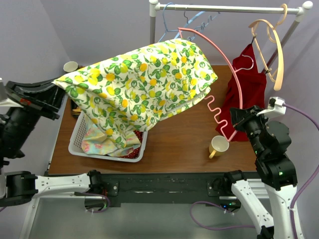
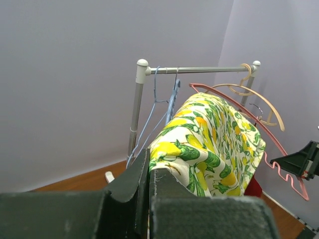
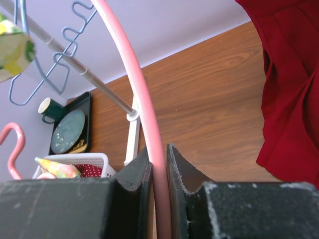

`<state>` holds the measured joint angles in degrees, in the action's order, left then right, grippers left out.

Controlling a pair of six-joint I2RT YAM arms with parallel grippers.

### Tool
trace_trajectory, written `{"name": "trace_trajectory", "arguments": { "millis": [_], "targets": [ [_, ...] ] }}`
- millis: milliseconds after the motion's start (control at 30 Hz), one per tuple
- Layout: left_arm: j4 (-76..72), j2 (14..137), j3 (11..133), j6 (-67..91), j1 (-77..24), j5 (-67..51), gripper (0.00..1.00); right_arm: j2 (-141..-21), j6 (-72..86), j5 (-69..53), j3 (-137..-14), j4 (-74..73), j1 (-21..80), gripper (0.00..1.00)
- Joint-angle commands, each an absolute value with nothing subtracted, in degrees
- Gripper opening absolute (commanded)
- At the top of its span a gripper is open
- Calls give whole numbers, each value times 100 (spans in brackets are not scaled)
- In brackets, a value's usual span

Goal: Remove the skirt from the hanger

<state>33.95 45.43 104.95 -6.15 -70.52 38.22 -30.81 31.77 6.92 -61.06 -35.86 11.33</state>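
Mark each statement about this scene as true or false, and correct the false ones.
1. The left jaws are shut on the lemon-print skirt. True.
2. The right jaws hold the red garment. False: they clamp the pink hanger; the red garment is not gripped.
3. The yellow mug stands inside the white basket. False: it stands on the table, right of the basket.
4. The skirt drapes over the pink hanger. True.
5. No hanger hangs on the rail. False: a blue hanger and a beige hanger hang on the rail.
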Motion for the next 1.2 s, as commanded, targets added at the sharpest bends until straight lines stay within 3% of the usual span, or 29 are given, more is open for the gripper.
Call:
{"name": "trace_trajectory", "arguments": {
  "millis": [0, 1167],
  "targets": [
    [4085, 4570, 11766, -159, -7049, 3919, 0, -3190, 3366, 1696, -6249, -3419, 1046, 0],
    [4218, 4166, 13104, -44, -6522, 4007, 0, -3032, 2900, 3586, -6671, -3779, 1046, 0]
  ]
}}
